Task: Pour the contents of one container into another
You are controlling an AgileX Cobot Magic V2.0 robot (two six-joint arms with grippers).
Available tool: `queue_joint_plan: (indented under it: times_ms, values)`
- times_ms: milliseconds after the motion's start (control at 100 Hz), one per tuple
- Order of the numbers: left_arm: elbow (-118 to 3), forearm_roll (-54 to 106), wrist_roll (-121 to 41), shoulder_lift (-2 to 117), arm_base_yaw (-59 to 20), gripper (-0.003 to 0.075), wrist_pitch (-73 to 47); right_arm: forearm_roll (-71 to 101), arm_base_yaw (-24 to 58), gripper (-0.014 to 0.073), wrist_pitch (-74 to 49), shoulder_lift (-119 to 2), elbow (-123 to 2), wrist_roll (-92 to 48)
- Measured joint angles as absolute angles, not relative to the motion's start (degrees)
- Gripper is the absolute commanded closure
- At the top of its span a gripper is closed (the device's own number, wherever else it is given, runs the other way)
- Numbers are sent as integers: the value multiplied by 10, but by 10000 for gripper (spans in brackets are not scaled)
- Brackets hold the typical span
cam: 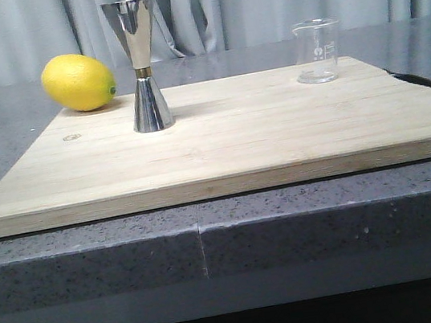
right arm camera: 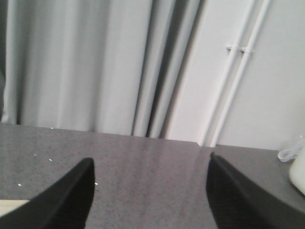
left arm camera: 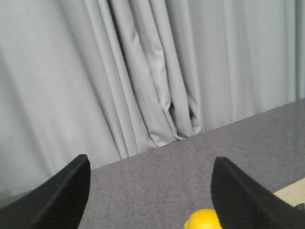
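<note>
The small clear glass beaker (cam: 317, 50) with white marks stands upright at the back right of the wooden board (cam: 222, 148). The tall steel hourglass jigger (cam: 141, 64) with a gold band at its waist stands upright left of the board's middle. Neither arm shows in the front view. My left gripper (left arm camera: 151, 162) is open, with nothing between its fingers, above the grey counter; the jigger's rim just shows at the lower right edge of its view. My right gripper (right arm camera: 150, 164) is open too, over bare counter, with neither container in its view.
A yellow lemon (cam: 78, 82) lies at the board's back left corner; its top shows in the left wrist view as the lemon (left arm camera: 204, 220). Grey curtains hang behind the counter (cam: 210, 235). A white object (right arm camera: 298, 171) sits at the edge of the right wrist view.
</note>
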State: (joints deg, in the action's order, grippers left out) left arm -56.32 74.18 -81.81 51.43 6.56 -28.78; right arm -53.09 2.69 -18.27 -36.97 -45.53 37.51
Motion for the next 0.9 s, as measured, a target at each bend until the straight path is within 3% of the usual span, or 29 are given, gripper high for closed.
queue_joint_plan:
  times_ms: [470,900]
  values:
    - [-344,800,-814,393,66,227,-161,-532,27,146,-172,-350,-434,375]
    - [-287,822,-823,359,66,239,-160,-532,27,146,-109,-214,-290,375]
